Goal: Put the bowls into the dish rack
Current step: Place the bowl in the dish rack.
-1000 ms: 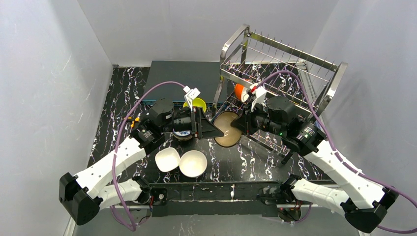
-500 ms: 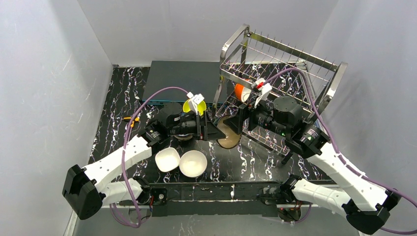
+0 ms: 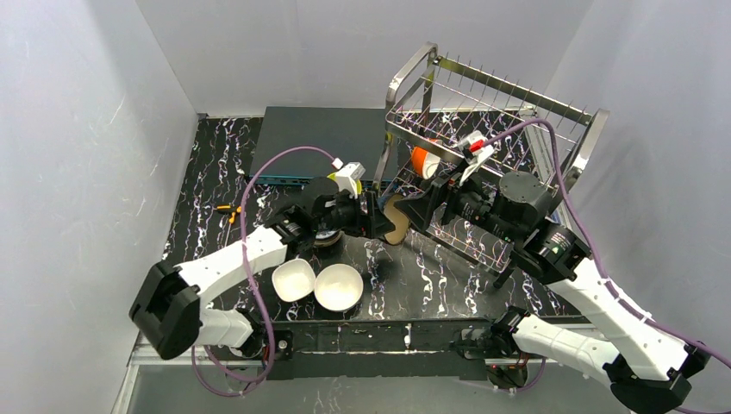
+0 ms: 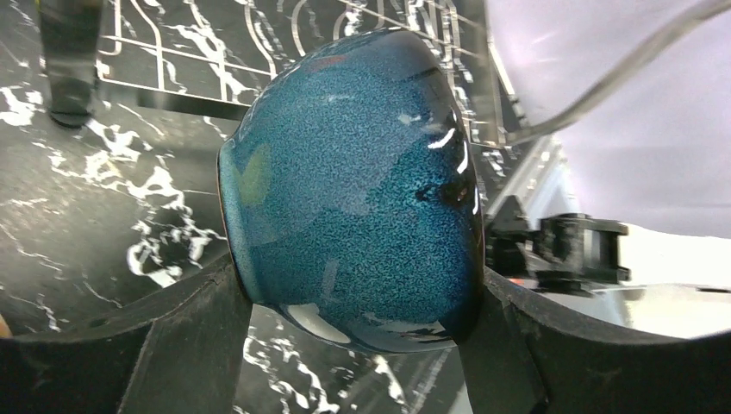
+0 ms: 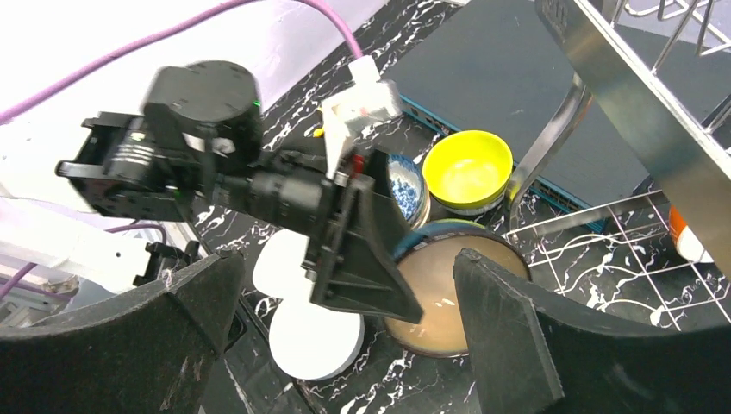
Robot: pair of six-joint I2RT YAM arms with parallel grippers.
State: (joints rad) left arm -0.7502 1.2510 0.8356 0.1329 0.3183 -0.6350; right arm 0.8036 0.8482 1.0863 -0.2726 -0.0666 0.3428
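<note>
1. Bowls in white (image 3: 338,286), two of them, sit side by side on the marbled worktop (image 3: 207,172) at the lower centre of the top view, just ahead of the arm bases.
2. Past them, mid-frame, the left end effector (image 3: 372,222) is clamped on a dark blue bowl (image 4: 353,198), one finger at its foot and one at its rim. The bowl is tipped on its side, with its tan inside turned toward the right arm.
3. Right of it, the right end effector (image 3: 421,210) faces the bowl with its fingers spread wide, gripping nothing.
4. Behind the left wrist, a yellow bowl (image 5: 468,170) and a blue-and-white patterned bowl (image 5: 405,185) stand upright next to each other.
5. Farther back, an orange bowl (image 3: 421,160) rests in the lower tier of the dish rack (image 3: 517,95), which fills the upper right of the top view.
6. A flat dark box (image 3: 319,138) lies at the far edge, upper centre, left of the rack.
</note>
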